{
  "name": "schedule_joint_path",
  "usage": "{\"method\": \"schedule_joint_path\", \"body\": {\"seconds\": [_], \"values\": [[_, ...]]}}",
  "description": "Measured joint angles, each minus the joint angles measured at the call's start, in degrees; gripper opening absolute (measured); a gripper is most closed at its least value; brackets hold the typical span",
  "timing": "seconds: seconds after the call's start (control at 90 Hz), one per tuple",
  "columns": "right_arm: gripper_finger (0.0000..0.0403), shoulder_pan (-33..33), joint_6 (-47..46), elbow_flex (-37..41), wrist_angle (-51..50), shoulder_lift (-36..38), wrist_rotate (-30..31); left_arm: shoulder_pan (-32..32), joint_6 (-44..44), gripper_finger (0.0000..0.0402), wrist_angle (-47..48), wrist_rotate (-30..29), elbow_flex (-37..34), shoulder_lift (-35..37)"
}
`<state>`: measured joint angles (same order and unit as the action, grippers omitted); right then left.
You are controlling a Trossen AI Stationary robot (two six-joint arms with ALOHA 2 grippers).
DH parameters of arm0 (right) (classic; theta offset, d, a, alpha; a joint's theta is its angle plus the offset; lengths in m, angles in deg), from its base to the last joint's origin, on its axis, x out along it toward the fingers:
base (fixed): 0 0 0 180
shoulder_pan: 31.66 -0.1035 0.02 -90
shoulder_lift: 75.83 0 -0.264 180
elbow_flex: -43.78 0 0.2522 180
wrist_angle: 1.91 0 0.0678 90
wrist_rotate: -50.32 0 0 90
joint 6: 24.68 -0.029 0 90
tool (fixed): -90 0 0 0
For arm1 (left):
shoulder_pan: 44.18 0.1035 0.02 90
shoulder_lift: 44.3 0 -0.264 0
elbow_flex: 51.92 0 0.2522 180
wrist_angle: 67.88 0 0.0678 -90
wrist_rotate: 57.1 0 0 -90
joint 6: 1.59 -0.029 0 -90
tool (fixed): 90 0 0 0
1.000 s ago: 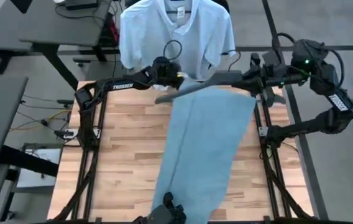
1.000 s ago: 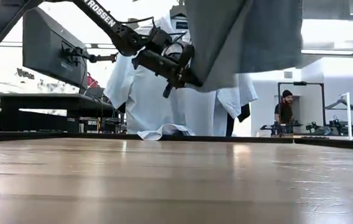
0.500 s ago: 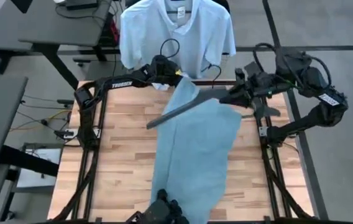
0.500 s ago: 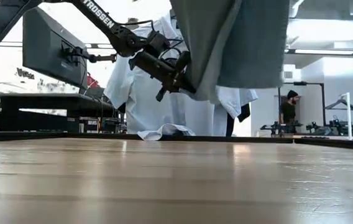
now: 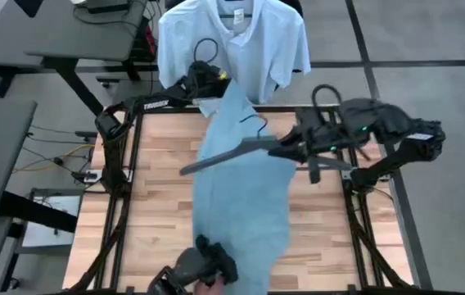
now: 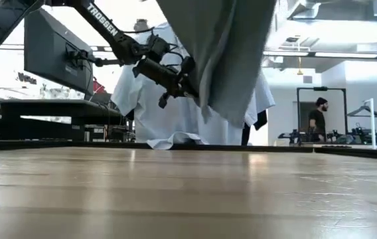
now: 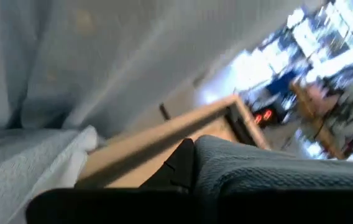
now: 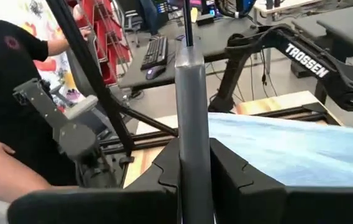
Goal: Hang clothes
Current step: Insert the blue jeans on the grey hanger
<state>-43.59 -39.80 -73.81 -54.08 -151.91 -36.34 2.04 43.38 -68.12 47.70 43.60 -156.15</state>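
Left arm: stretched along the bench's [image 5: 155,205] far edge.
Left gripper [image 5: 209,84]: my fingers clamp the blue cloth's [image 5: 245,201] top corner.
Right gripper [image 5: 286,150]: my fingers grip the hanger [image 8: 192,118].
Cloth: held beneath the hanger above the bench.

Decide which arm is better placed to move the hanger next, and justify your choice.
Right, probably. The right gripper is shut on the hanger; the left gripper only pinches the cloth's top edge.
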Motion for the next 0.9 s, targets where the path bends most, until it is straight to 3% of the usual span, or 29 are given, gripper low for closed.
{"method": "schedule_joint_path", "body": {"seconds": [0.189,0.378,0.711,0.9], "values": [[0.003,0.2,0.65,-0.02,1.52,0.53,-1.22,1.15,3.29,0.0,-5.05,4.2,0.0,1.56],[0.0029,2.39,1.82,-0.02,2.4,3.41,-2.92,-0.2,-3.44,0.0004,-8.66,11.52,0.02,3.73],[0.0029,5.22,2.92,-0.13,-2.66,10.31,-1.72,-2.98,-16.69,0.0118,-8.35,24.2,0.07,10.2],[0.0029,8.03,2.98,-0.13,-4.72,14.98,-1.67,-3.23,-15.1,0.0138,-8.63,24.94,0.09,16.58]]}}
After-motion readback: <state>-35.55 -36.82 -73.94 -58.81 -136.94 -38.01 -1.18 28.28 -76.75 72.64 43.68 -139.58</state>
